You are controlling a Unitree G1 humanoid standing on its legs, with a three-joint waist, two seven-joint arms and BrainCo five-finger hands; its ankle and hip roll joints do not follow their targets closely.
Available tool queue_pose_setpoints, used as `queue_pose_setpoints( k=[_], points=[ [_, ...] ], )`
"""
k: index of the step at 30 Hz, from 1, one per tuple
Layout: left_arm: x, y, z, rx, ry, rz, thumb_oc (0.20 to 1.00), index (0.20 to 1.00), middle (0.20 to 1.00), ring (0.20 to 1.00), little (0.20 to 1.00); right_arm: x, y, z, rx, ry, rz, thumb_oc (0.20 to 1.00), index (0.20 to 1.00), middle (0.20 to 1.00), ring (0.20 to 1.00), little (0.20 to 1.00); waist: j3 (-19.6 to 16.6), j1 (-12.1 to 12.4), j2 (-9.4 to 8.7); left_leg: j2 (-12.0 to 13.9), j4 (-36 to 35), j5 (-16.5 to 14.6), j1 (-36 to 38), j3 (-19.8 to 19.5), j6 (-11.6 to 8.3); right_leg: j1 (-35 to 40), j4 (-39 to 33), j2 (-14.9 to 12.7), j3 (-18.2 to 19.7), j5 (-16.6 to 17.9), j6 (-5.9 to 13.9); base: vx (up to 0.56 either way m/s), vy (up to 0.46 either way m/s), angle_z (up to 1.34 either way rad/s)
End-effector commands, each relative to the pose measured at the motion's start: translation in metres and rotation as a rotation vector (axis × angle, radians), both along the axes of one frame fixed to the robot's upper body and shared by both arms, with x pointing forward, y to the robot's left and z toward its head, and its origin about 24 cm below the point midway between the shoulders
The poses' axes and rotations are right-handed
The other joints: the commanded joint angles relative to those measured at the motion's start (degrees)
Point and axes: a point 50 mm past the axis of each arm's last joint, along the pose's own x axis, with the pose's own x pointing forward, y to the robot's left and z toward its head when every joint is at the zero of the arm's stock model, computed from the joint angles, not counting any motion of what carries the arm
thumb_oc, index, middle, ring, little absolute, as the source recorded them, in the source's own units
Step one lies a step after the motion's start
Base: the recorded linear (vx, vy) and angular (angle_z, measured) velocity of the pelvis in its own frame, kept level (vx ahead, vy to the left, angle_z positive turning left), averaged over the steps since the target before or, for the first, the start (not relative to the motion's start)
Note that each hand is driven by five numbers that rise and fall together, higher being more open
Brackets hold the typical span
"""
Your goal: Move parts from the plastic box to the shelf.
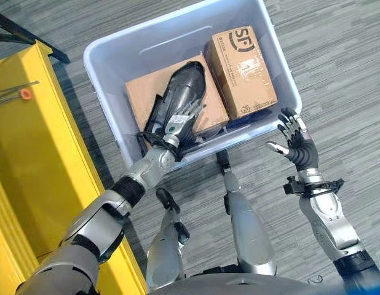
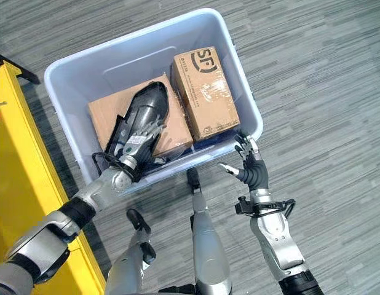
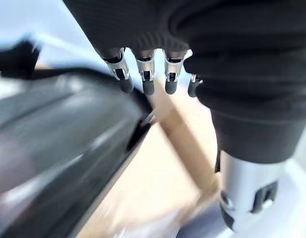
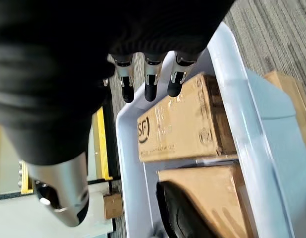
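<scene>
One black moulded part (image 1: 184,92) lies inside the plastic box (image 1: 104,55), resting diagonally on top of a flat cardboard box (image 1: 138,98) at the box's left half. Two cardboard boxes are in the container in total: the flat one under the black part, and a second, taller cardboard carton (image 1: 242,70) standing just beside it at the right half, close to the right wall. One left hand (image 1: 178,120) is reached over the near rim into the plastic box and moves above the near end of the black part, with its silver fingers (image 3: 145,74) extended above the part's surface rather than curled round it; the hand is relaxed and holds nothing. One right hand (image 1: 297,144) hovers outside the container, near its near right corner, fingers spread and straight, palm turned toward the box wall, gripping nothing. One yellow shelf (image 1: 30,160) stands to the robot's left, beside the plastic box. The plastic box sits on a grey striped carpet floor (image 1: 337,74).
</scene>
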Motion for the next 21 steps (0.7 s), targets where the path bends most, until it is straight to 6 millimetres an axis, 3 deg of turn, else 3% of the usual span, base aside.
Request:
queue_pose_setpoints(
  k=[1,5,12,21],
  points=[
    [-0.012,0.019,0.025,-0.203,-0.104,-0.02,1.0,1.0,1.0,1.0,1.0,-0.011,-0.014,0.021,0.012,-0.139,-0.043,1.0,1.0,1.0,1.0,1.0,-0.66,-0.84,-1.55,3.88,4.6,1.56,-2.6,-5.93,-1.69,5.44,4.27,-7.48,-4.25,-5.2,6.2,0.0,-0.004,0.05],
    [-0.03,0.031,0.038,-0.433,-0.17,-0.011,1.0,1.0,1.0,1.0,1.0,-0.015,-0.018,0.018,0.03,-0.129,-0.066,1.0,1.0,1.0,1.0,1.0,-0.79,-0.11,-1.49,3.66,4.93,1.32,-3.0,-6.4,-1.62,5.64,4.19,-7.64,-4.47,-5.21,6.07,0.0,-0.011,0.08],
    [-0.033,0.041,0.042,-0.512,-0.257,0.082,1.0,1.0,1.0,1.0,1.0,-0.016,-0.017,0.017,0.042,-0.124,-0.075,1.0,1.0,1.0,1.0,1.0,-0.64,0.09,-1.92,3.66,5.32,1.16,-3.37,-6.61,-1.57,5.8,4.2,-7.75,-4.73,-5.25,5.96,0.0,-0.009,0.03],
    [-0.026,0.053,0.025,-0.519,-0.222,0.212,1.0,1.0,1.0,1.0,1.0,-0.016,-0.019,0.017,0.048,-0.121,-0.097,1.0,1.0,1.0,1.0,1.0,-0.18,-0.02,-2.5,3.72,5.8,1.1,-3.84,-6.53,-1.52,5.26,4.58,-7.58,-4.54,-5.22,5.81,0.0,0.0,0.0]
  ],
)
